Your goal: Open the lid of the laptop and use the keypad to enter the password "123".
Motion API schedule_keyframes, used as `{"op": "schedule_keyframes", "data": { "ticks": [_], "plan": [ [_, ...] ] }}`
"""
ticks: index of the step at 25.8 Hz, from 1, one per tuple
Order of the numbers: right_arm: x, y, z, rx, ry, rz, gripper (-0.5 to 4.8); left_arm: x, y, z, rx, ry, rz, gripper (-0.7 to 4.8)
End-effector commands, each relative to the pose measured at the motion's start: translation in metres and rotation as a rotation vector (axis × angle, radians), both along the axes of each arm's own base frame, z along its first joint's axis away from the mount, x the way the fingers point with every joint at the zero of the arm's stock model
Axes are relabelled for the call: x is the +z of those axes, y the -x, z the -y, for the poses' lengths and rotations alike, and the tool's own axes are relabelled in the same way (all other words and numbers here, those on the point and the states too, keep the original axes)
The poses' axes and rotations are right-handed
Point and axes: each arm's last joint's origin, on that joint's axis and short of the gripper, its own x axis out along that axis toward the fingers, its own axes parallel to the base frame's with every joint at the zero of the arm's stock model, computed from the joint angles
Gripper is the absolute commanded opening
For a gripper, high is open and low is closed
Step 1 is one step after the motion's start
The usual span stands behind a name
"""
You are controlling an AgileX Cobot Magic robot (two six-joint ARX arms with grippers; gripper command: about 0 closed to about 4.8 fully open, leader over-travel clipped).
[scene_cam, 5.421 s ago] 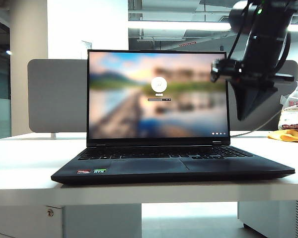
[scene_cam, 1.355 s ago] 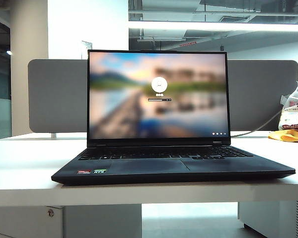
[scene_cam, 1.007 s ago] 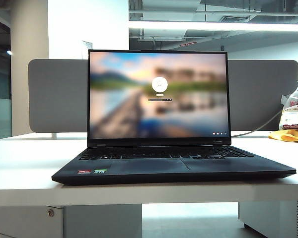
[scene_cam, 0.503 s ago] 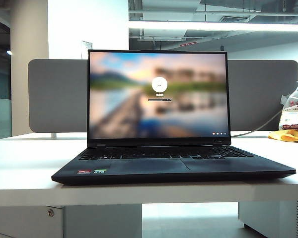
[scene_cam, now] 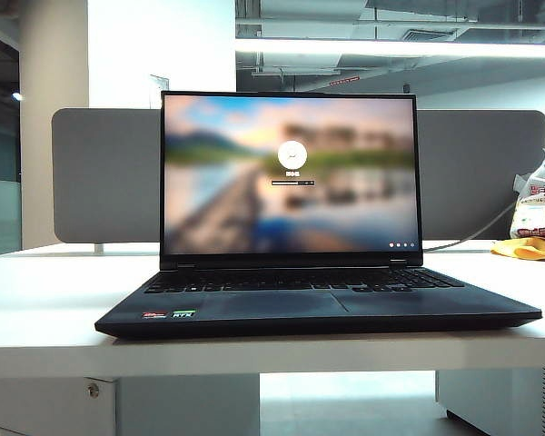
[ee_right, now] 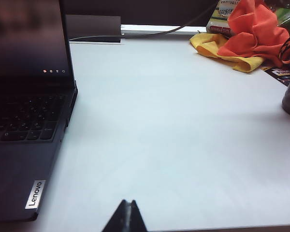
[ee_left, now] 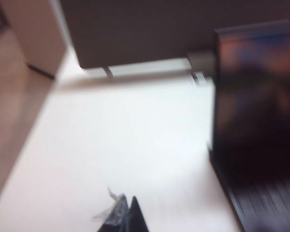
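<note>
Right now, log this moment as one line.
lid open, login showing | keypad untouched | left gripper shut, beside laptop | right gripper shut over table

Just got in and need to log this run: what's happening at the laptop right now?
Nothing is being handled at this moment. The laptop sits on the white table with its lid already raised and a login screen showing. Neither arm appears in the exterior view. The left tool is over bare table beside the laptop's left edge, shut and empty in a blurred picture. The right tool is shut and empty over the table to the laptop's right. The keypad is untouched.
</note>
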Motion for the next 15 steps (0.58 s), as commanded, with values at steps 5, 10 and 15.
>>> {"op": "schedule_keyframes", "data": {
  "ticks": [5, 10, 15],
  "plan": [
    [0.001, 0.0, 0.0, -0.002, 0.002, 0.016, -0.05, -0.041, -0.029, -0.01, 0.146, 0.116, 0.239, -0.03],
    [0.001, 0.0, 0.0, -0.001, 0.002, 0.017, -0.05, -0.085, -0.04, -0.019, 0.21, 0.118, 0.207, -0.03],
    [0.001, 0.0, 0.0, -0.001, 0.002, 0.017, -0.05, -0.124, -0.042, -0.026, 0.273, 0.156, 0.2, -0.03]
  ]
}}
